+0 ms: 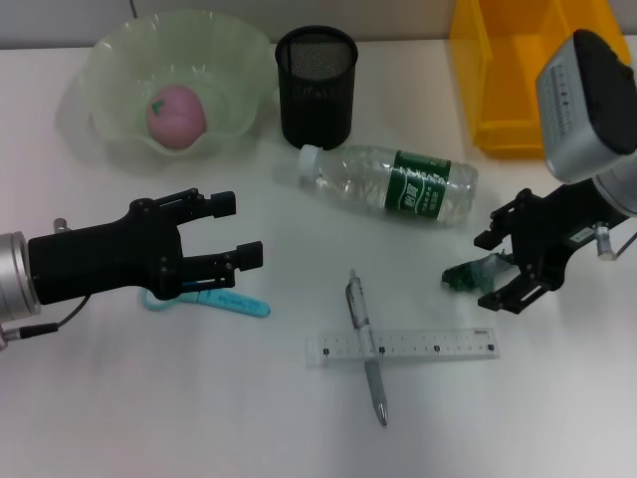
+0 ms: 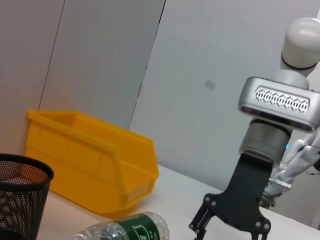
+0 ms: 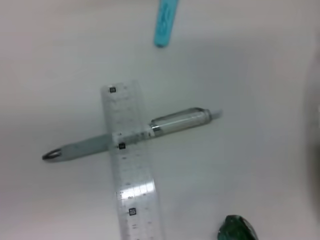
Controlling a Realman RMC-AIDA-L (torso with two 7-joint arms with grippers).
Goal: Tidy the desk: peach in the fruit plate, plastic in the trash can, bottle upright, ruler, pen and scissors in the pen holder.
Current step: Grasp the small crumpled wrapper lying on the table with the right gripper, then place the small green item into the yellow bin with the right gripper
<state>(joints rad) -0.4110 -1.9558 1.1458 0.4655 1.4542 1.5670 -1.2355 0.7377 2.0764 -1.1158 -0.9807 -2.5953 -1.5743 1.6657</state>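
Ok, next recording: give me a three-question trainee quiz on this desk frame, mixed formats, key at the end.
1. True or false: the peach already lies in the fruit plate.
2. Multiple choice: how does the bottle stand? A) upright beside the pen holder; B) on its side on the desk; C) inside the yellow bin.
3. Fill in: the pen lies crossed with the ______.

Key
1. True.
2. B.
3. ruler; the pen lies under the clear ruler, seen best in the right wrist view.

The left end effector is open above the scissors; the right end effector sits at the green plastic.
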